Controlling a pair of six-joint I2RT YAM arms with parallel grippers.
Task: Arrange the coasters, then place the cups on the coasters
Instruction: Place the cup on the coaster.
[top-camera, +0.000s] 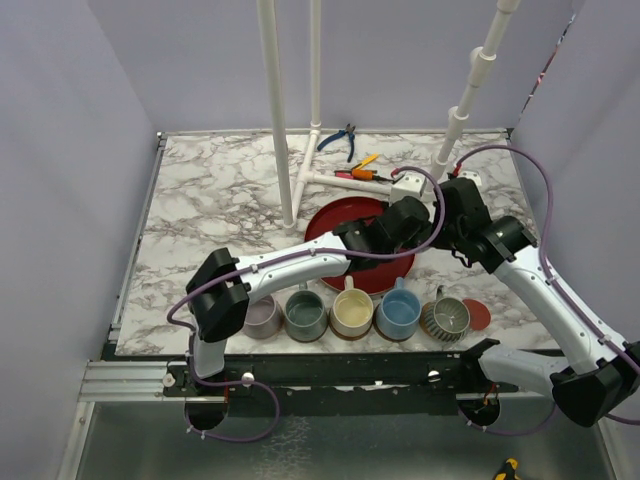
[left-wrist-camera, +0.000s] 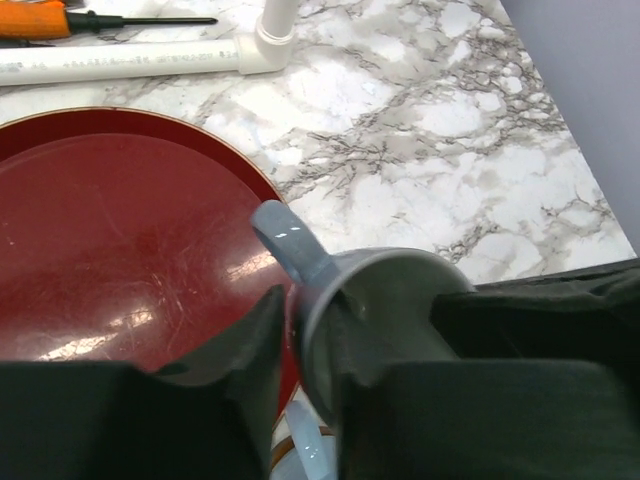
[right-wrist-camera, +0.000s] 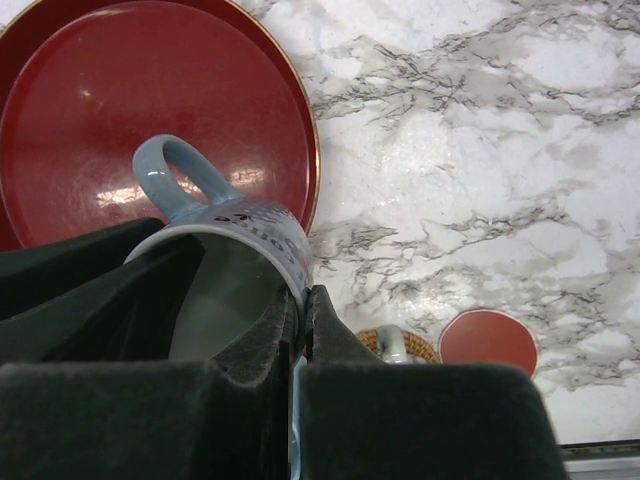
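A pale grey cup (left-wrist-camera: 400, 285) hangs tilted over the right edge of the red tray (top-camera: 345, 215), its handle (right-wrist-camera: 180, 175) pointing toward the tray. My left gripper (left-wrist-camera: 308, 305) is closing on the cup's wall, one finger inside and one outside. My right gripper (right-wrist-camera: 307, 295) is shut on the opposite rim. In the top view both grippers (top-camera: 405, 225) (top-camera: 445, 225) meet there and hide the cup. Along the front edge stand the lavender (top-camera: 262, 318), grey-green (top-camera: 305, 313), cream-yellow (top-camera: 352, 313), light blue (top-camera: 398, 313) and ribbed dark (top-camera: 447, 318) cups, each on a coaster. A reddish coaster (top-camera: 477, 316) lies bare at the row's right end.
White pipe posts (top-camera: 275, 100) and a pipe base (left-wrist-camera: 130, 62) stand behind the tray. Blue pliers (top-camera: 343, 138) and an orange-handled screwdriver (top-camera: 364, 160) lie at the back. Marble table edge (top-camera: 130, 330) runs close to the cup row.
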